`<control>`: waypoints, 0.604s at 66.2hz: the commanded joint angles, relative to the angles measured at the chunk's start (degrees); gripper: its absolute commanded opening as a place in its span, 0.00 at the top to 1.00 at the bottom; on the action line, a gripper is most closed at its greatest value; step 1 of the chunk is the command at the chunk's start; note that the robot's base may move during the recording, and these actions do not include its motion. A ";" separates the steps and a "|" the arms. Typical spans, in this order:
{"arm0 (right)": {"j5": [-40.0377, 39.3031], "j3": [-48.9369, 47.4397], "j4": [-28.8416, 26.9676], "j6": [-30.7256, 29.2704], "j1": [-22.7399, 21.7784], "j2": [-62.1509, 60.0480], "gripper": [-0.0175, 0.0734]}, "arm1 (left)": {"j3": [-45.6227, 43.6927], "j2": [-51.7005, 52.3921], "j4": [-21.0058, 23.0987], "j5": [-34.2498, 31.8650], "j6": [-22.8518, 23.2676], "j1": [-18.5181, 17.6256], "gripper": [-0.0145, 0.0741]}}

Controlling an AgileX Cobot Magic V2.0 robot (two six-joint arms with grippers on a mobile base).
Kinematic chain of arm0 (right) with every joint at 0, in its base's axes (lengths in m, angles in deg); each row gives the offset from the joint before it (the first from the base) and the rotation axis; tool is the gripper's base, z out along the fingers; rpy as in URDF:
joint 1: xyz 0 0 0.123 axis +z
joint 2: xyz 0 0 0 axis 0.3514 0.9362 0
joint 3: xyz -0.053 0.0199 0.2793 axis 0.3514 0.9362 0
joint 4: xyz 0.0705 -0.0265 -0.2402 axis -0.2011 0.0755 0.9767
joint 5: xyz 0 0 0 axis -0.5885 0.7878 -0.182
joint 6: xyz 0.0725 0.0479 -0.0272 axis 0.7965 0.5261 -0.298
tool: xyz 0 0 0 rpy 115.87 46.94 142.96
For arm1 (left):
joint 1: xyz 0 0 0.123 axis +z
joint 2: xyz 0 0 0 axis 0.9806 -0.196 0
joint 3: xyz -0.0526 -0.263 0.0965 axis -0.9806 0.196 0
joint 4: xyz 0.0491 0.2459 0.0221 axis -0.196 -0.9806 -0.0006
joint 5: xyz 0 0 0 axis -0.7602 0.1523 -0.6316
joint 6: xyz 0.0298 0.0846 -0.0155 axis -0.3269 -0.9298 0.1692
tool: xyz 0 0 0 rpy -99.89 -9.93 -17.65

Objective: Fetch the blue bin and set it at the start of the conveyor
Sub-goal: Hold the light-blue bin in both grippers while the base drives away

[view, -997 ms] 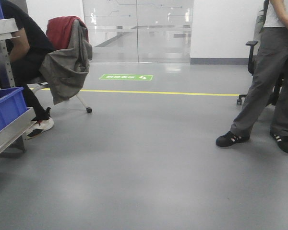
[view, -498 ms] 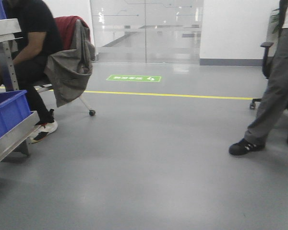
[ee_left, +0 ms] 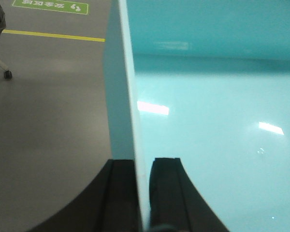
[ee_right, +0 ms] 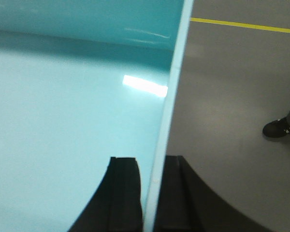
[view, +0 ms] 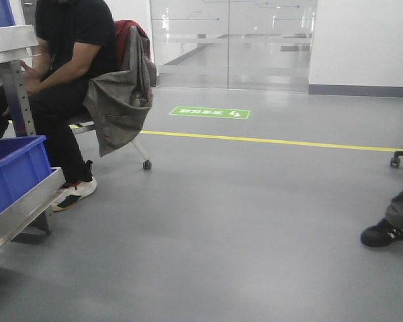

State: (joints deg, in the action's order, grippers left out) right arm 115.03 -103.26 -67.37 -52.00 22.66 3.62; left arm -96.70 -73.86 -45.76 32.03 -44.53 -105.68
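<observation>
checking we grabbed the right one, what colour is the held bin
The blue bin is light turquoise, clearest in the left wrist view.

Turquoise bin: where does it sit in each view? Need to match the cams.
Front: not in view; only a dark blue bin on the shelf at left.
Left wrist: blue bin fills the right side, wall clamped by the left gripper.
Right wrist: it fills the left side, wall clamped by the right gripper.
Shared: yellow floor line.

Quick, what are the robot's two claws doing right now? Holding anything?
Left gripper: closed on one side wall of the blue bin.
Right gripper: closed on the opposite side wall of the same bin.
</observation>
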 commanded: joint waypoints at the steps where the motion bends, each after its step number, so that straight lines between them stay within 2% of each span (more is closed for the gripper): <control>1: -1.76 -0.51 0.04 -1.10 -0.09 -0.66 0.97 | -0.58 0.88 0.60 -4.12 -0.45 -0.23 0.96; 40: -1.90 -0.51 0.04 -1.10 -0.09 -0.66 0.97 | -0.58 0.88 0.60 -4.12 -0.45 -0.23 0.96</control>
State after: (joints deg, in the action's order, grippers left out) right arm 114.95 -103.26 -67.37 -51.89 22.66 3.62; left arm -96.70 -73.86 -45.76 31.93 -44.53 -105.68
